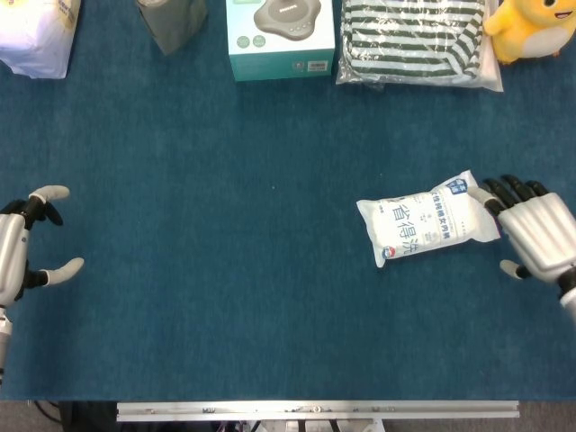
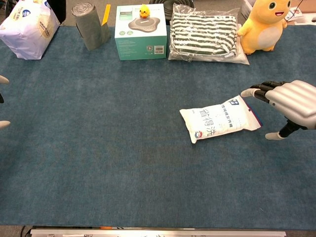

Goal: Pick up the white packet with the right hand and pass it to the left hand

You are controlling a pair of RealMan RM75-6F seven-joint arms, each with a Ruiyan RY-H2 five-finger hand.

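the white packet (image 1: 427, 219) (image 2: 219, 118) is taken as the landmark; it is lying flat on the blue table cloth (image 1: 225, 270) (image 2: 98, 163), tilted, with its blue-cornered end pointing up and to the right.

nearest the camera, a metal rail (image 1: 315, 410) is being shown along the table's front edge, well below the packet.

just right of the packet, the right hand (image 1: 533, 232) (image 2: 289, 102) is being held palm down with its fingers spread apart and its thumb set off below them. nothing is being gripped by it. its fingertips (image 1: 493, 191) are being shown at the packet's right end; whether they are touching it cannot be told, since in the chest view they appear raised above that end.

far to the left of the packet, at the picture's edge, the left hand (image 1: 20, 247) is being held open, with a finger and the thumb apart and nothing between them. in the chest view only two of its fingertips (image 2: 3, 79) are being shown.

well beyond the packet, along the far edge of the table, a row of things is lying: a striped cloth in a clear bag (image 1: 416, 40) (image 2: 207, 34) straight behind it, a yellow plush toy (image 1: 531, 27) (image 2: 265, 25) to the right of that, a teal box (image 1: 281, 38) (image 2: 140, 32) to the left, then a grey roll (image 1: 171, 22) (image 2: 90, 24), and a white wrapped pack (image 1: 36, 34) (image 2: 28, 28) furthest left.
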